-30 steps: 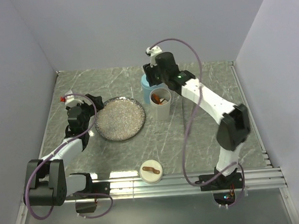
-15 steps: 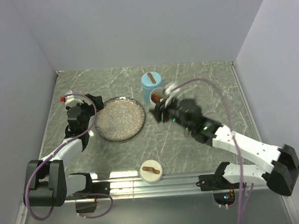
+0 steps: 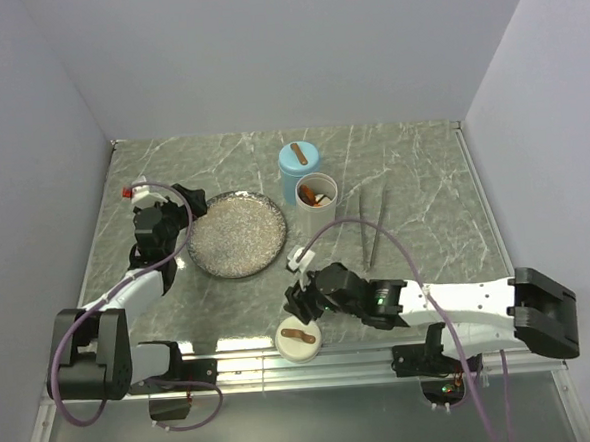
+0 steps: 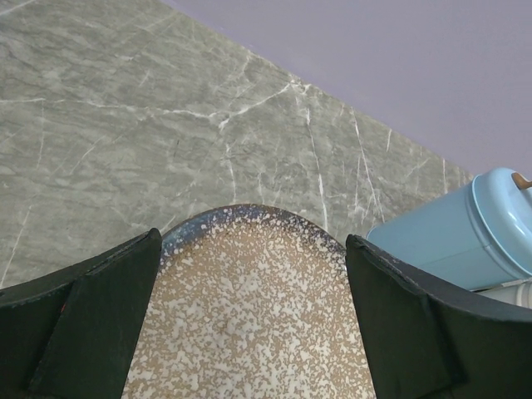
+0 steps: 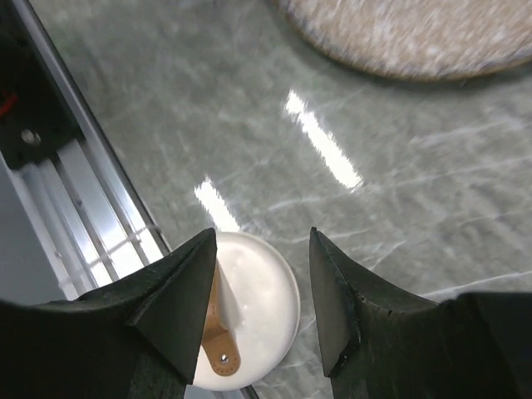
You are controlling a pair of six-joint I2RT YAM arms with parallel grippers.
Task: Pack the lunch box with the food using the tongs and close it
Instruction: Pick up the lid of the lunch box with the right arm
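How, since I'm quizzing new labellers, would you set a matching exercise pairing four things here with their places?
Things:
1 tongs
2 white lid
3 blue container
4 plate

Places:
a by the near rail
b left of the open cup
c lying right of the open cup
d behind the open cup

Pairs: 1-c; 2-a; 3-d; 4-b.
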